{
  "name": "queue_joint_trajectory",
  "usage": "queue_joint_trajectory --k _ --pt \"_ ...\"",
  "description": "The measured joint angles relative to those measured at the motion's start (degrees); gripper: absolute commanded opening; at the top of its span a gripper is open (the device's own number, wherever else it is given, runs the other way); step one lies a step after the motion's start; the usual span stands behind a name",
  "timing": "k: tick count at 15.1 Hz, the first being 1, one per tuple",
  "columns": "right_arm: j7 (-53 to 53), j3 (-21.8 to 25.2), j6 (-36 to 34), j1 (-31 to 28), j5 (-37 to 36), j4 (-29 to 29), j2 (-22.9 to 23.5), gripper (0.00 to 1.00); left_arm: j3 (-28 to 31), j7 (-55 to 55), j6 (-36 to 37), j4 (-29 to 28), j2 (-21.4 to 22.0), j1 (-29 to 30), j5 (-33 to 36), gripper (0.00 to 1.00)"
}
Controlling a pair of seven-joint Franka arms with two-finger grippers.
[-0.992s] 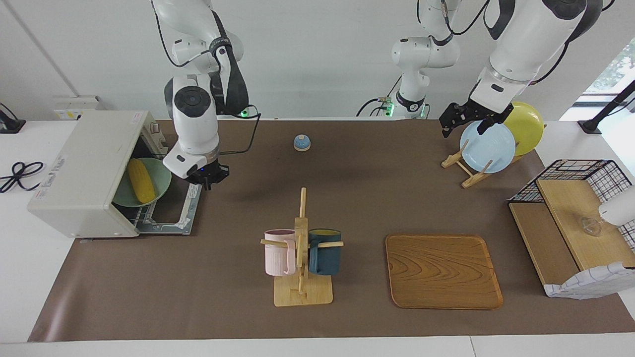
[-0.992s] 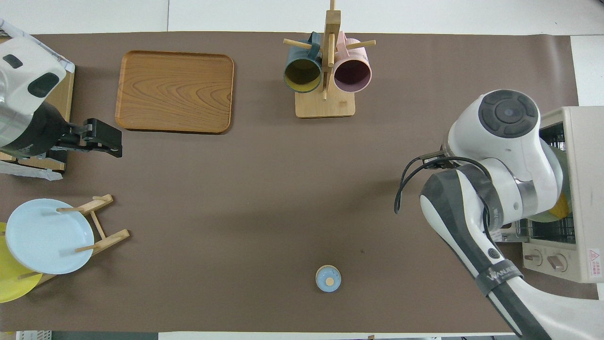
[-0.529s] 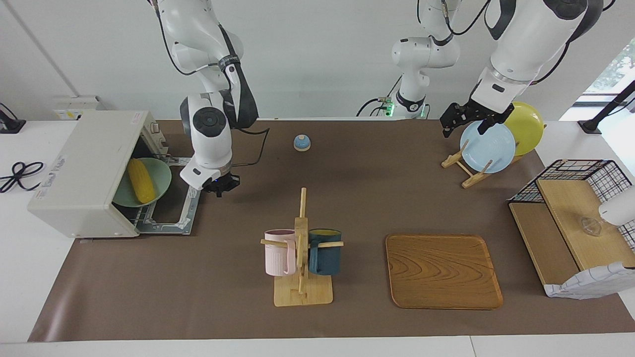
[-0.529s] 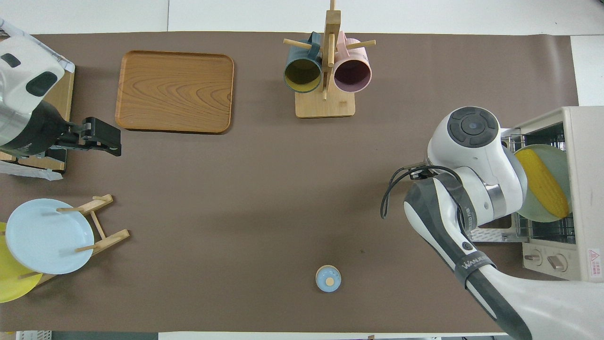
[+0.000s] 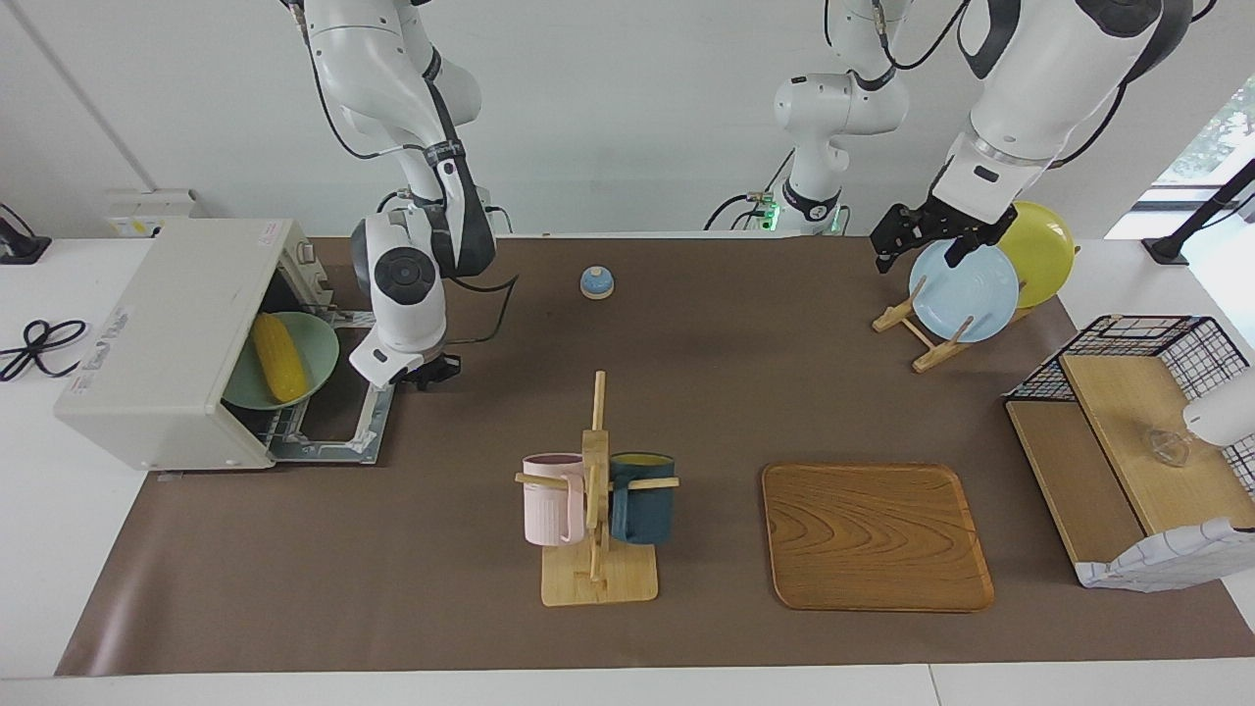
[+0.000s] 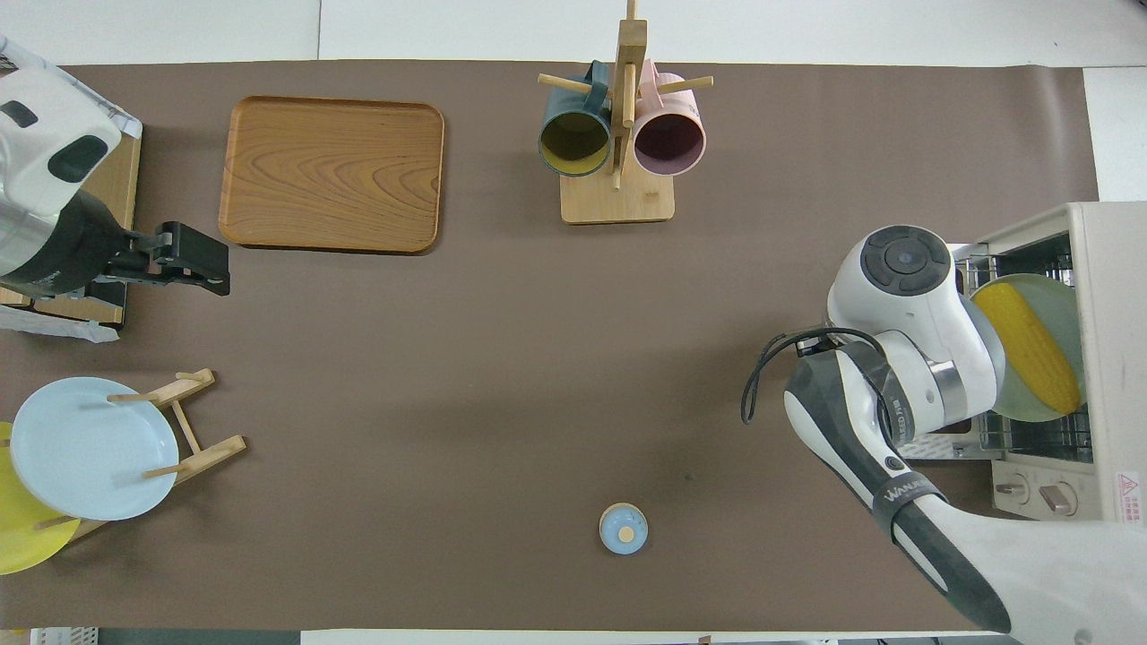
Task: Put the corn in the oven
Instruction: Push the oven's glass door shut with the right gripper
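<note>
The yellow corn [image 5: 276, 357] lies on a green plate [image 5: 316, 345] on the wire rack inside the off-white oven [image 5: 167, 333], whose door [image 5: 333, 431] is dropped open. Both also show in the overhead view: the corn [image 6: 1030, 354] and the oven [image 6: 1111, 358]. My right gripper [image 5: 426, 371] is low over the table beside the open door's edge, apart from the corn and holding nothing. In the overhead view it is hidden under its own arm. My left gripper [image 5: 917, 257] waits open and empty over the plate rack, and shows in the overhead view [image 6: 193, 269].
A wooden mug rack [image 5: 593, 500] with a pink and a dark blue mug stands mid-table. A wooden tray [image 5: 873, 534] lies beside it. A small blue bell [image 5: 596, 282] is near the robots. A rack holds a light-blue plate [image 5: 963, 291] and a yellow plate [image 5: 1039, 250]. A wire basket shelf [image 5: 1137, 431] stands at the left arm's end.
My right arm has drawn back from the oven's mouth, so the corn and plate now show from overhead. The corn, the plate and my left arm have not moved.
</note>
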State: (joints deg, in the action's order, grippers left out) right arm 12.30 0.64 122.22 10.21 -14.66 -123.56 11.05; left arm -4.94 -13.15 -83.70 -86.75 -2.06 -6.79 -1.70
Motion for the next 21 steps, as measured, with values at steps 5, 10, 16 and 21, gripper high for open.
queue_joint_trajectory --k 5,10,16,21 --pt "0.6 0.1 -0.3 -1.0 -3.6 -0.2 0.0 0.02 0.0 0.0 0.0 0.0 0.0 0.1 0.0 1.00" --pt "0.6 0.1 -1.4 -1.2 -4.9 -0.4 0.0 0.02 0.1 0.0 0.0 0.0 0.0 0.3 0.0 1.00" --pt "0.6 0.0 -2.0 -1.0 -5.7 -0.4 0.0 0.02 0.1 0.0 0.0 0.0 0.0 0.3 0.0 1.00" --pt "0.6 -0.2 -2.8 -0.9 -6.2 0.0 0.0 0.02 0.1 0.0 0.0 0.0 0.0 0.3 0.0 1.00"
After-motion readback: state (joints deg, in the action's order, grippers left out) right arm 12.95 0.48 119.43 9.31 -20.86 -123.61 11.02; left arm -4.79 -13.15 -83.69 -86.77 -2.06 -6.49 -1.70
